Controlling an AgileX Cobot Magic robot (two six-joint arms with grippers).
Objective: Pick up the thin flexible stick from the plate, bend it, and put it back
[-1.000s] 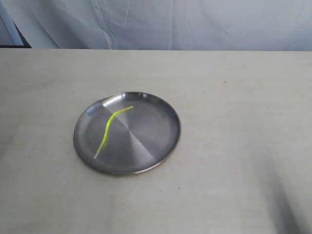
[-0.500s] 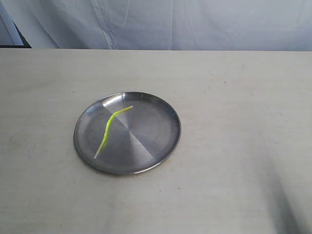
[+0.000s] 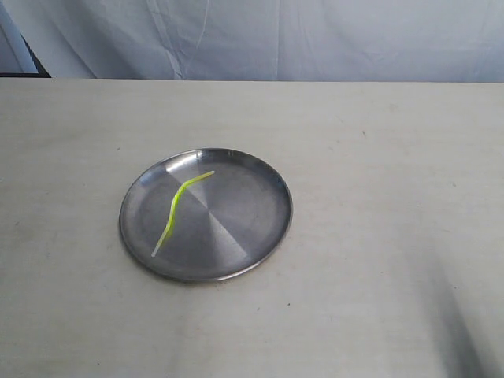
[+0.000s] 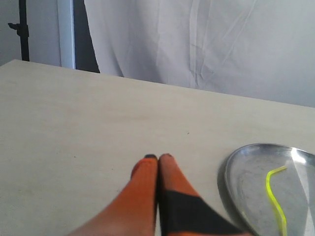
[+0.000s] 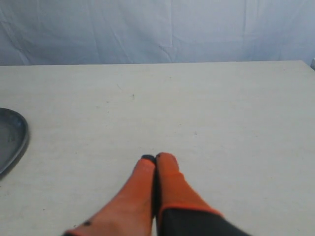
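The round steel plate (image 3: 260,228) lies on the table, left of centre in the exterior view. On it rests the thin flexible stick (image 3: 175,210), neon yellow-green, kinked near its far end, its whitish tip toward the front. Neither gripper shows in the exterior view. In the left wrist view my left gripper (image 4: 158,158) is shut with nothing in it, above bare table, with the plate (image 4: 236,169) and stick (image 4: 273,197) off to one side. My right gripper (image 5: 155,157) is shut and empty too, and only the plate's rim (image 5: 19,140) reaches the frame's edge.
A pale wooden table (image 3: 378,157) runs in all directions around the plate. A white cloth backdrop (image 3: 299,39) hangs behind its far edge. A dark stand (image 4: 22,29) is beyond the table corner in the left wrist view.
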